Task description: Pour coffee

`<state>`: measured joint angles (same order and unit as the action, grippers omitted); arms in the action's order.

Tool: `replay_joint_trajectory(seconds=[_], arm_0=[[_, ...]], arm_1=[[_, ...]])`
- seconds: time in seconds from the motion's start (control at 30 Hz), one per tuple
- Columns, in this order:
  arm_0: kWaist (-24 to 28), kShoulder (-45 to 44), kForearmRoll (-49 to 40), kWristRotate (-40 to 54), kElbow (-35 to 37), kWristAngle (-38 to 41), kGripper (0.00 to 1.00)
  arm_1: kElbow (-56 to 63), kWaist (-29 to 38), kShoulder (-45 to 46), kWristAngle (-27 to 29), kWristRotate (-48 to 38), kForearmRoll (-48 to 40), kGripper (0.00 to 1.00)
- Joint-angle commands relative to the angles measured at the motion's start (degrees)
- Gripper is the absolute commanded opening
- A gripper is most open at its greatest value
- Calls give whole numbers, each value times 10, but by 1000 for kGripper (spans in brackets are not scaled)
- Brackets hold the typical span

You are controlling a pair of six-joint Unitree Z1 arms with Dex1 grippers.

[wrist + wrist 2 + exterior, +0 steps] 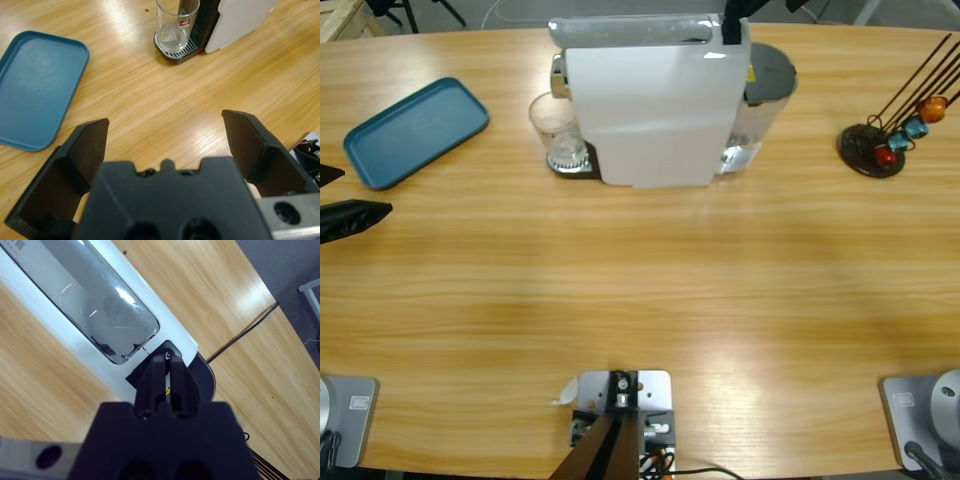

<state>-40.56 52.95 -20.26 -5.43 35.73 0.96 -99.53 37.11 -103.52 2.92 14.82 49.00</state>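
Pressing down on the coffee machine [655,100], the right gripper [166,371] keeps its jaws closed at the top button; the glass [176,25] waits under the spout while the left gripper [167,145] hangs wide open nearby above the tabletop [640,290].
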Motion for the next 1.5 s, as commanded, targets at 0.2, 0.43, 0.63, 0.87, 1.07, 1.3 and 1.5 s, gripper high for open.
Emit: replay_joint_trajectory(seconds=[0.2,0.43,0.63,0.87,1.07,1.3,1.5], arm_0=[[-2,-4,7,6,-22,10,982],[-2,-3,7,5,-22,10,982],[-2,-14,10,5,-25,6,996],[-2,-27,17,4,-32,7,996],[-2,-27,17,4,-32,7,995],[-2,-25,17,4,-32,6,996],[-2,-21,18,4,-32,4,996]], arm_1=[[84,14,-36,-15,-6,-19,0],[-11,15,18,0,-8,18,0],[-81,15,43,0,-13,97,999],[-58,15,82,-16,-25,116,1000],[-68,15,76,-25,-26,115,1000],[-50,15,82,-58,-30,119,1000],[-15,20,110,-67,-34,117,1000]])
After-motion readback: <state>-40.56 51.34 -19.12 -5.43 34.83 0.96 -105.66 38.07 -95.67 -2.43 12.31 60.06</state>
